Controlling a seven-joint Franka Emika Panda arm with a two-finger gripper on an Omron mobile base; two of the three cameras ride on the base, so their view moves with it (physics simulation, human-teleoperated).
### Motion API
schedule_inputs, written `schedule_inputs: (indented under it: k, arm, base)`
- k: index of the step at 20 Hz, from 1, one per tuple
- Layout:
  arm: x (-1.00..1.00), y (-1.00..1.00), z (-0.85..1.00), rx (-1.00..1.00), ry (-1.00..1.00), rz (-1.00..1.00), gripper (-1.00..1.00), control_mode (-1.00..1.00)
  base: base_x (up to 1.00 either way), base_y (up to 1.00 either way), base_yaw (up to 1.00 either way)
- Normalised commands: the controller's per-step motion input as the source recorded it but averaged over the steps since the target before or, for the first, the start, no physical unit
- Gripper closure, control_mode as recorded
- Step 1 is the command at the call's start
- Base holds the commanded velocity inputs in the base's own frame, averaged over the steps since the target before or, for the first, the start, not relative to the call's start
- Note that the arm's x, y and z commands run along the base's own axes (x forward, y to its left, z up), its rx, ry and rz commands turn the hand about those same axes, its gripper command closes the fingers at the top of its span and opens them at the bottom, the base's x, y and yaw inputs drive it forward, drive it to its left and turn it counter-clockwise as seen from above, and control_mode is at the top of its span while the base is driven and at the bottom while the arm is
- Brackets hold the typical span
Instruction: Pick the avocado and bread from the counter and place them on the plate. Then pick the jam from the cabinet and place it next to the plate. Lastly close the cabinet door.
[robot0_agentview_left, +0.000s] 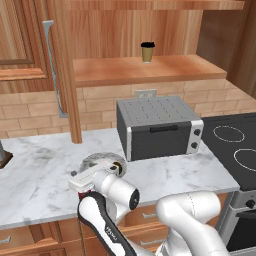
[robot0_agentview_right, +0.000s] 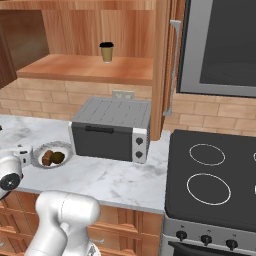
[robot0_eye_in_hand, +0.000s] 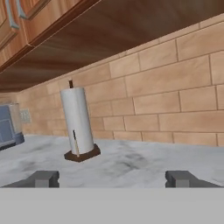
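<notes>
Gripper: two small dark fingertips of the gripper (robot0_eye_in_hand: 113, 179) stand wide apart with nothing between them, low over the white marble counter with grey veining (robot0_eye_in_hand: 131, 164).
Ahead of the hand: a smooth white paper-towel roll (robot0_eye_in_hand: 77, 121), upright on a dark brown flat base, against the tan brick backsplash (robot0_eye_in_hand: 166, 96).
Plate: round shallow plate with a grey rim (robot0_agentview_right: 51, 156) lying on the counter (robot0_agentview_right: 115, 180), just left of the boxy grey toaster oven with a perforated top (robot0_agentview_right: 112, 129).
On the plate: the brown oblong bread (robot0_agentview_right: 47, 159) and the dark olive-green roundish avocado (robot0_agentview_right: 58, 157), side by side.
Cabinet: warm brown wooden wall cabinet (robot0_agentview_left: 145, 50), open; on its smooth inner shelf stands a tan paper cup with a dark lid (robot0_agentview_left: 147, 52).
Door: tall panelled wooden cabinet door (robot0_agentview_left: 62, 65) standing open, its long silver bar handle (robot0_agentview_left: 52, 67) vertical.
Jam: hidden from sight by the arm; I cannot tell where it lies.
</notes>
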Motion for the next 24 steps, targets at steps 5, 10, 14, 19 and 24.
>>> schedule_inputs:
  k: [5,10,14,19,24]
  arm:
    - [-0.08,0.00,0.26,0.01,0.00,-0.09,-1.00,-1.00]
    - [-0.37,0.00,0.65,0.03,0.00,-0.10,-1.00,-1.00]
    - [-0.60,0.00,0.61,0.02,0.02,-0.08,-1.00,-1.00]
    - [-0.83,0.03,0.45,0.00,0.01,-0.04,-1.00,-1.00]
    - [-0.95,0.10,0.51,0.01,0.00,-0.03,-1.00,-1.00]
  base:
    - [0.00,0.00,0.00]
    - [0.00,0.00,0.00]
    - [0.00,0.00,0.00]
    - [0.00,0.00,0.00]
    - [0.00,0.00,0.00]
